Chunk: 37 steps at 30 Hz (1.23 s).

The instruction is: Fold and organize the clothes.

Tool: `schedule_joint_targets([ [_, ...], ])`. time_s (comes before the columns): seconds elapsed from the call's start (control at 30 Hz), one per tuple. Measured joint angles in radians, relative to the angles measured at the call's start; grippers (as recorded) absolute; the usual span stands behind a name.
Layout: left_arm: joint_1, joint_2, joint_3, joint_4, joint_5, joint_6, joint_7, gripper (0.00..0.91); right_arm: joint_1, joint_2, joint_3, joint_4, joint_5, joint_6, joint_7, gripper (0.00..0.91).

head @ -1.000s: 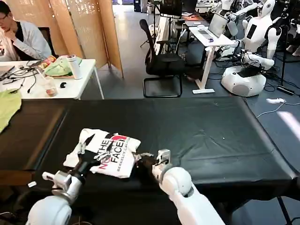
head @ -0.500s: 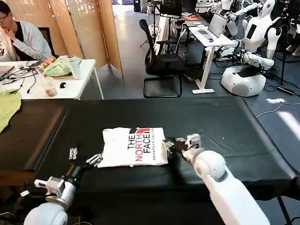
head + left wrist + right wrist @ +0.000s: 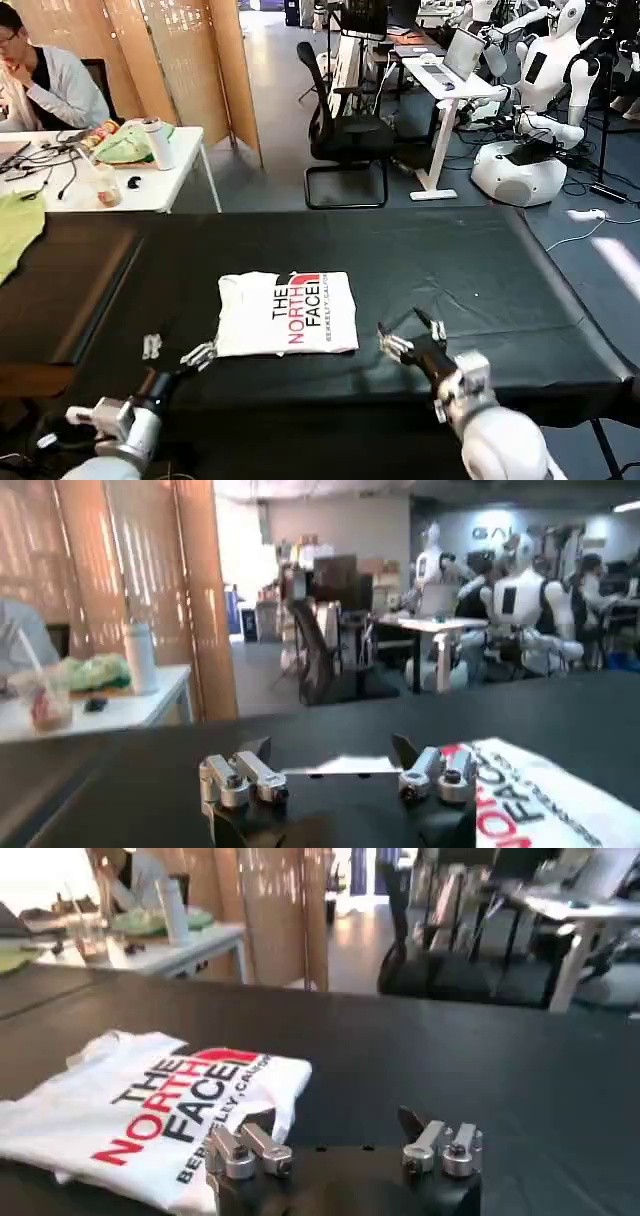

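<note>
Head view shows the plain white cotton T-shirt [image 3: 287, 313], folded into a neat flat rectangle with its black-and-red "THE NORTH FACE" print facing up, lying near the front middle of the long black-covered table [image 3: 480, 270]. The left gripper [image 3: 178, 352] hovers just off the shirt's near-left corner, jaws spread and empty; the right gripper [image 3: 411, 338] sits a little apart from the shirt's right edge, jaws likewise spread with nothing between them. Both seem clear of the cloth, so the folding looks essentially finished. The cotton is soft and matte with slightly rumpled edges against the smooth dark, faintly creased tabletop.
</note>
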Motion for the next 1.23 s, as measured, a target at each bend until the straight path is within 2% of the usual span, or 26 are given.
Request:
schedule_joint_targets([
  [0.1,0.059,-0.001,0.005,-0.022,-0.001,-0.015,-0.029,0.878,-0.110,0.026,0.019,0.037,-0.072,0.110,0.026,0.878],
  [0.2,0.123,-0.001,0.010,-0.044,0.000,-0.022,-0.032,0.878,-0.200,0.046,0.035,0.066,-0.131,0.192,0.037,0.878],
  [0.33,0.209,-0.004,0.007,-0.067,0.014,-0.053,-0.040,0.878,-0.311,0.071,0.061,0.105,-0.212,0.292,0.072,0.878],
  [0.43,0.266,-0.009,-0.004,-0.068,0.027,-0.075,-0.045,0.878,-0.392,0.088,0.066,0.127,-0.267,0.347,0.092,0.878],
  [0.67,0.382,-0.017,-0.027,-0.052,0.022,-0.149,-0.036,0.878,-0.541,0.119,0.051,0.152,-0.316,0.371,0.118,0.878],
  [0.87,0.461,-0.028,-0.033,-0.053,0.014,-0.146,-0.046,0.878,-0.613,0.140,0.025,0.153,-0.317,0.369,0.172,0.878],
  [1.23,0.483,-0.027,-0.039,-0.078,0.013,-0.118,-0.042,0.878,-0.641,0.149,0.020,0.153,-0.316,0.368,0.173,0.878],
])
